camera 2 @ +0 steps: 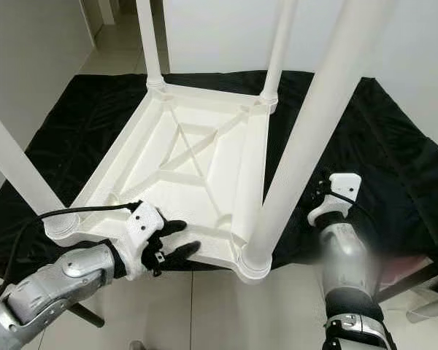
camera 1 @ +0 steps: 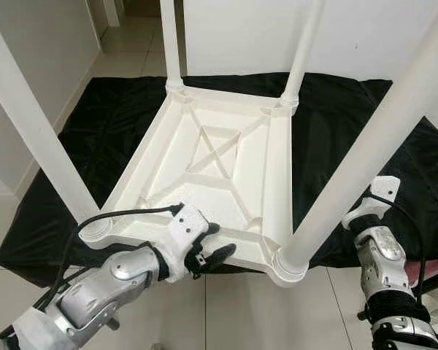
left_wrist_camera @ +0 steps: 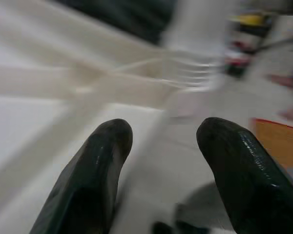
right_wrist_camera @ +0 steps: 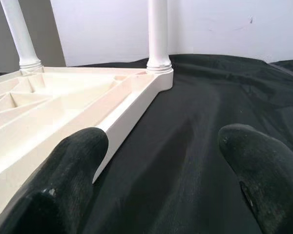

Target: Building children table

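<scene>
Pale glossy floor tiles [camera 1: 226, 306] with thin grout lines; plain white walls [camera 1: 350, 36] behind, a corridor opening at the far left. A black cloth [camera 1: 336, 124], matte and lightly creased, is spread over a raised work surface.

Children table [camera 1: 219, 168] lies upside down on the black cloth, near edge jutting out high above the tiles. White moulded plastic, smooth with a slight sheen. Underside is a square tray with raised rim, a crossed X rib in the centre panel and diagonal stiffening ribs toward each corner. Four round legs stand upward from ringed corner sockets: far left leg [camera 1: 171, 44], far right leg [camera 1: 304, 51], near left leg [camera 1: 36, 138], near right leg [camera 1: 365, 160]. The near two loom large and cross the head view.

Left pincer [camera 1: 213, 244] at the table's near edge, between the two near legs; black fingers apart, tips touching or just above the rim. Left wrist view is blurred; both fingers [left_wrist_camera: 88, 185] show separated over white plastic.

Right pincer [right_wrist_camera: 161, 180] low over the black cloth just beside the table's right edge, fingers wide apart, holding nothing. White camera housing [camera 1: 382, 191] on its wrist.

No writing or labels legible.
</scene>
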Robot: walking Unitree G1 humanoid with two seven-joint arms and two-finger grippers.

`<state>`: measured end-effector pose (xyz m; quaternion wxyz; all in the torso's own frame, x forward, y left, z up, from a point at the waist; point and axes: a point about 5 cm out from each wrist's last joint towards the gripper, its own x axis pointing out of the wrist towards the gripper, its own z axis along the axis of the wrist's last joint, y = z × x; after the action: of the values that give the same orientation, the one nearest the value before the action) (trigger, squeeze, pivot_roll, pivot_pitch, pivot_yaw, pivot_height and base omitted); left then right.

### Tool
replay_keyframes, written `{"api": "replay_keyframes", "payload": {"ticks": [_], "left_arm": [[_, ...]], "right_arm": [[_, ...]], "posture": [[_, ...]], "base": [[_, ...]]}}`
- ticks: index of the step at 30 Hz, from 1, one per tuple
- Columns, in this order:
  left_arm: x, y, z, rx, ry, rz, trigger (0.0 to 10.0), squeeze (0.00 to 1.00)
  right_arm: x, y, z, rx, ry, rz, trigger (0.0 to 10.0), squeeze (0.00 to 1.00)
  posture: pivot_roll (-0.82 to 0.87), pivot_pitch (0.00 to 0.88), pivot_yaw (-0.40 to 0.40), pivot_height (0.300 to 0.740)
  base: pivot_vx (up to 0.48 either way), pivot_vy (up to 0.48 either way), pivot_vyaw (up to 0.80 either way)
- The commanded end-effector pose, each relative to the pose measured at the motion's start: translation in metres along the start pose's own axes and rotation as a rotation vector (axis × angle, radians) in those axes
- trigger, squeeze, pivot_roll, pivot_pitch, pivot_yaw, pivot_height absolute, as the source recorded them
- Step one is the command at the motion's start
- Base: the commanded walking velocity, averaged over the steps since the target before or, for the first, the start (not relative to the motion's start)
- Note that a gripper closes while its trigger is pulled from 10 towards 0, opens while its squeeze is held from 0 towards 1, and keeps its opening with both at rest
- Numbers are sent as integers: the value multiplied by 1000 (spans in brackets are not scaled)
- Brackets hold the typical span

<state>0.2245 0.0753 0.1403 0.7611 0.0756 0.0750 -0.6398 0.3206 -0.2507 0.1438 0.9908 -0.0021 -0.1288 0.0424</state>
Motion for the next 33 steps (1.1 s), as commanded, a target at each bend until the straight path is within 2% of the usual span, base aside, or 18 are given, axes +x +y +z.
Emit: {"api": "replay_keyframes", "payload": {"ticks": [1,4,9,12,18,20,24,29,33], "left_arm": [[1,-5,-4,18,29,-82,10000,0],[1,-4,-12,33,78,-71,10000,0],[2,-2,-13,42,82,-44,10000,0],[9,8,-15,78,98,31,10000,0],[12,18,-17,102,109,52,10000,0],[16,27,-21,136,143,93,10000,0],[20,35,-21,152,152,135,10000,0],[32,55,-22,190,168,244,10000,0],[35,60,-23,196,178,270,10000,0]], "right_arm": [[-2,1,-2,24,7,-3,10000,0],[-2,2,-2,26,13,7,10000,0],[-2,2,-1,25,19,7,10000,0],[-1,3,-1,25,20,6,10000,0],[-1,4,0,29,22,5,10000,0],[0,6,0,35,18,2,10000,0],[0,7,1,44,8,-2,10000,0],[-4,5,4,59,-11,18,10000,0],[-6,4,6,59,-14,37,10000,0]], "posture": [[-38,78,16,740],[-36,74,10,740],[-36,73,9,740],[-38,69,9,740],[-40,65,10,740],[-44,59,14,740],[-49,56,18,740],[-59,50,21,740],[-59,50,21,740]], "base": [[0,0,0],[0,0,0],[0,0,0],[0,0,0],[0,0,0],[0,0,0],[0,0,0],[0,0,0],[0,0,0]]}}
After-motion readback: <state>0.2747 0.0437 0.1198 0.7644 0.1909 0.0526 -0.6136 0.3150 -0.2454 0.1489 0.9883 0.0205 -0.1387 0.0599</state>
